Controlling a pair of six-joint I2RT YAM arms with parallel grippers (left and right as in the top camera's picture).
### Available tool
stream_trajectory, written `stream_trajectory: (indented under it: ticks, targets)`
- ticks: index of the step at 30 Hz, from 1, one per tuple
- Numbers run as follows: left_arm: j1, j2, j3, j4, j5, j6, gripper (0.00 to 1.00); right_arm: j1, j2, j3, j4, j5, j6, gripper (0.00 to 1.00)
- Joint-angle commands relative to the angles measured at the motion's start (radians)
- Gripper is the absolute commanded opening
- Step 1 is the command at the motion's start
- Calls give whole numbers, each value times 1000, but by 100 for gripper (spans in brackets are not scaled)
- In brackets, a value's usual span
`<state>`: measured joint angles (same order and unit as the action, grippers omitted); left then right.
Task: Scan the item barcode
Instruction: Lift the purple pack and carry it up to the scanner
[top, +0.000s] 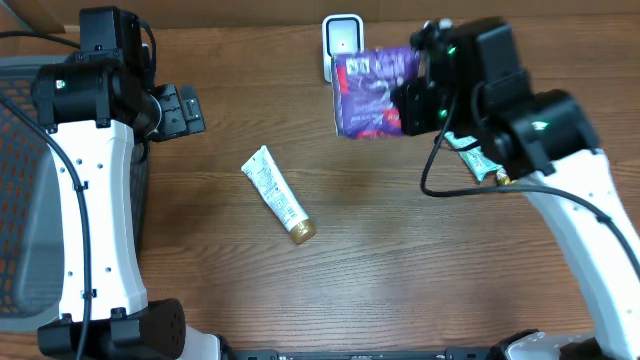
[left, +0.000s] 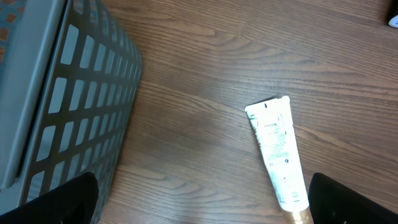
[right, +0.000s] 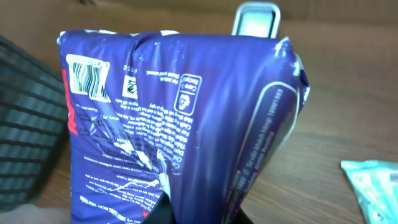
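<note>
Our right gripper (top: 406, 103) pinches nearly closed on the purple bag (top: 372, 95), which rises from it before the scanner (top: 341, 38); our left gripper (top: 195, 112) gapes wide, touching nothing.

Scanner (right: 256, 17): its upper part clears the purple bag (right: 186, 124), the rest is hidden behind it, and the small print beside the bag's barcode (right: 87, 78) is too fine to read. Right gripper (right: 199, 214): fingers almost wholly covered at the bag's lower edge, with only a dark stub at the frame bottom. Teal packet (right: 373, 186), right of the bag: cut by the frame edge, and from overhead half under the right arm (top: 540, 130).
</note>
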<state>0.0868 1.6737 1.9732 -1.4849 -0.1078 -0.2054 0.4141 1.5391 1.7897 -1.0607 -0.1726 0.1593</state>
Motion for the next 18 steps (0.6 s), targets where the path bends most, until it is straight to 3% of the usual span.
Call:
stream_trajectory:
  ticks: [1,9,18]
  targets:
    - [-2,0,-2,1,2,19,99,6,-21,65,-27,-73,-11,4]
    - [-2,0,-2,1,2,19,99,6,-17,63,-26,-111,-5,4]
    - [-2,0,-2,1,1,19,100,6,53,95,50,95,59,4]
